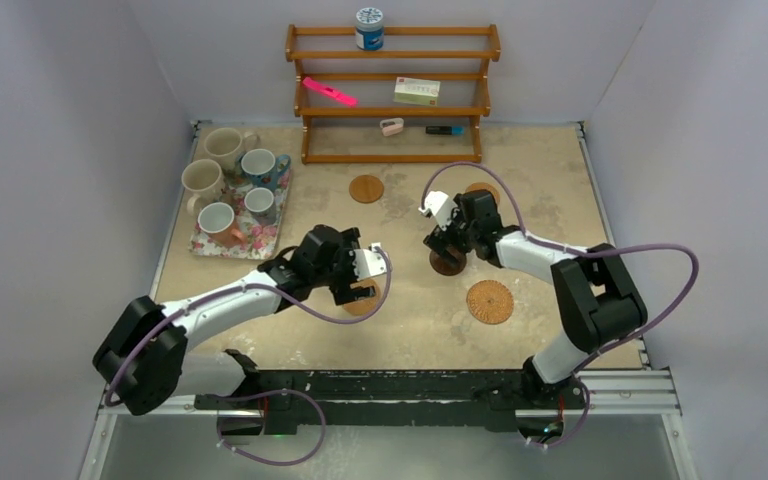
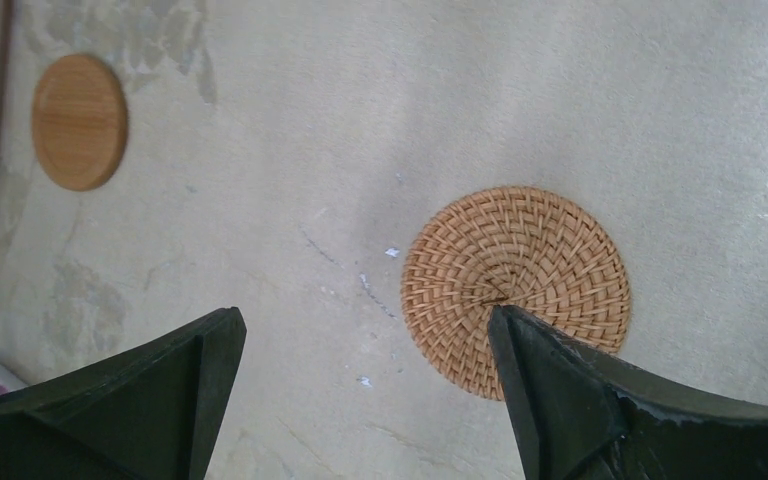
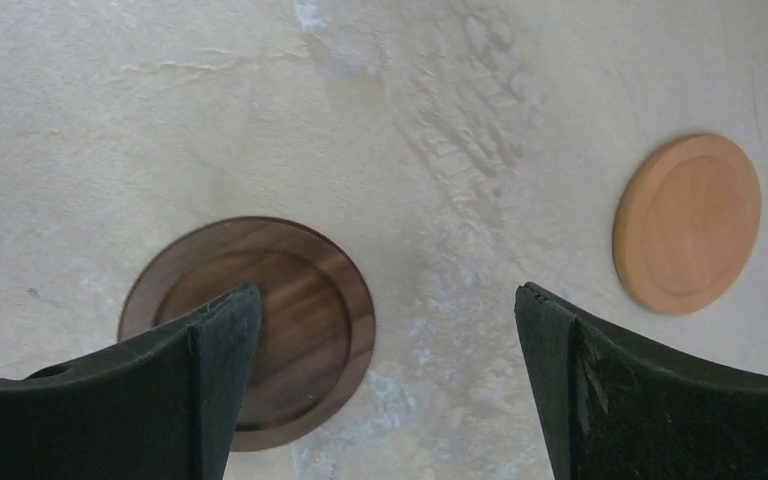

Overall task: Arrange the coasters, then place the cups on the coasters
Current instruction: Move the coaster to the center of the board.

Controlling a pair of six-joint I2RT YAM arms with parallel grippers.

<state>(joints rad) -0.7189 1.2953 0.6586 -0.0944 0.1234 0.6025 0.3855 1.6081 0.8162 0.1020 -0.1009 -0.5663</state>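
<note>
Woven, light and stiff by the look of it, the tan coaster (image 2: 516, 270) lies flat on the counter (image 2: 360, 120) beneath the left gripper (image 2: 365, 325) — spread, empty — best pinched across its thin rim.

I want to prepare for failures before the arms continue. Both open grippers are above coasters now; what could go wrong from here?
1. The woven coaster lies under only one finger of the left gripper, so closing may push it aside rather than grip it.
2. The dark coaster is likewise off centre under the right gripper.
3. Both coasters lie flat on the table, so fingers may scrape it.
</note>
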